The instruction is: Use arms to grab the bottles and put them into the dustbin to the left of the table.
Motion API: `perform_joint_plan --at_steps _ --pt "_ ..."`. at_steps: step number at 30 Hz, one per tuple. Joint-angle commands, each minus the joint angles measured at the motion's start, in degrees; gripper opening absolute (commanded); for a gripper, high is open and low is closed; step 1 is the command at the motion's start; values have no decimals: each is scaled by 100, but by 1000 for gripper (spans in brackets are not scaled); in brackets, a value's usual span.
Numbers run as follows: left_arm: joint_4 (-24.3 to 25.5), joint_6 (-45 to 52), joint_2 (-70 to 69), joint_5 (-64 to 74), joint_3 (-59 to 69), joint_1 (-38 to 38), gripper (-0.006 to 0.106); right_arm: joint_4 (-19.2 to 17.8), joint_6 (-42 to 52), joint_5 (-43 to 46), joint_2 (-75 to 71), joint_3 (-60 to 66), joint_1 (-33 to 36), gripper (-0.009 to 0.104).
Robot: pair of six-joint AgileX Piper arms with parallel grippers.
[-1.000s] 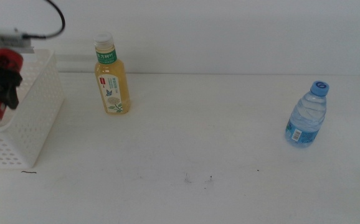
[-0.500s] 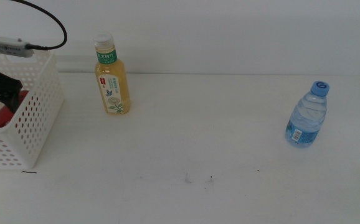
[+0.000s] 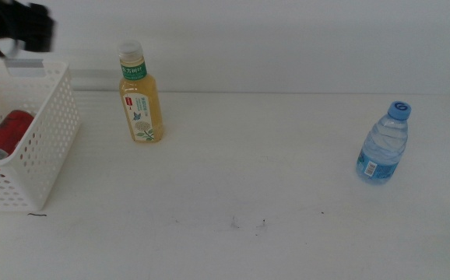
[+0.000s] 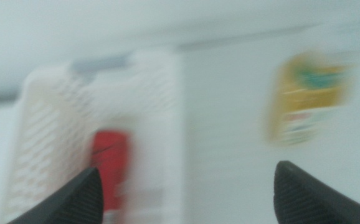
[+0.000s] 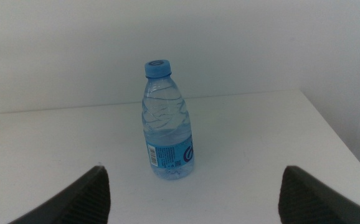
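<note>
The red soda can (image 3: 3, 134) lies inside the white dustbin (image 3: 50, 148) at the table's left end. My left arm (image 3: 19, 23) hangs above the bin's far rim. In the blurred left wrist view my left gripper (image 4: 192, 202) is open and holds nothing, with the can (image 4: 110, 168) and the bin (image 4: 161, 124) below it. The yellowish tea bottle (image 3: 139, 93) (image 4: 307, 99) stands upright just right of the bin. The clear water bottle (image 3: 383, 144) (image 5: 167, 124) stands upright at the right. My right gripper (image 5: 195, 202) is open, short of the water bottle, and is out of the middle view.
The white table (image 3: 248, 179) stretches between the two bottles, with a few tiny dark specks (image 3: 248, 224) near the front. A white wall rises behind the table's far edge. The table's right edge runs close to the water bottle.
My left gripper has let go of the red can, which now lies in the dustbin. The left arm has risen out of the bin. Both bottles have stayed put.
</note>
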State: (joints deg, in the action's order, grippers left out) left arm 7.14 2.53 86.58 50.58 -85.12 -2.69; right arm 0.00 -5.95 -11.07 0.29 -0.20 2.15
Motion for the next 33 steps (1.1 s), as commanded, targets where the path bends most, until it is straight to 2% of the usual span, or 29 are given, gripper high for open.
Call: perform_joint_plan --at_steps 1,5,7,8,10,13,17,19,25,33 --pt "328 -720 -696 -985 974 -577 94 -92 47 74 -29 20 -48 90" --pt "1311 -2311 -1801 -3348 3310 -1452 94 -92 47 74 -29 20 -48 90" --pt "2016 -2931 -2030 -4880 4358 -1551 94 -92 47 74 -29 20 -48 90" --pt "2208 -3148 -2064 -5591 4866 -1499 94 -92 47 74 -29 20 -48 90" --pt "2053 -3246 -2007 -6653 5604 -1238 94 -92 47 74 -29 20 -48 90" --pt "1283 -3207 -1713 -7707 6408 -948 94 -92 47 74 -29 20 -48 90" --pt "386 -2128 -1184 -8571 6703 -874 94 -92 47 74 -29 20 -48 90" --pt "188 -1857 -903 -8893 6693 -874 94 -92 47 74 -29 20 -48 90" --pt "-15 -1647 242 -9777 6329 -874 94 -92 47 74 -29 20 -48 90" --pt "-60 -1437 1653 -10038 5264 -874 94 -92 47 74 -29 20 -48 90"
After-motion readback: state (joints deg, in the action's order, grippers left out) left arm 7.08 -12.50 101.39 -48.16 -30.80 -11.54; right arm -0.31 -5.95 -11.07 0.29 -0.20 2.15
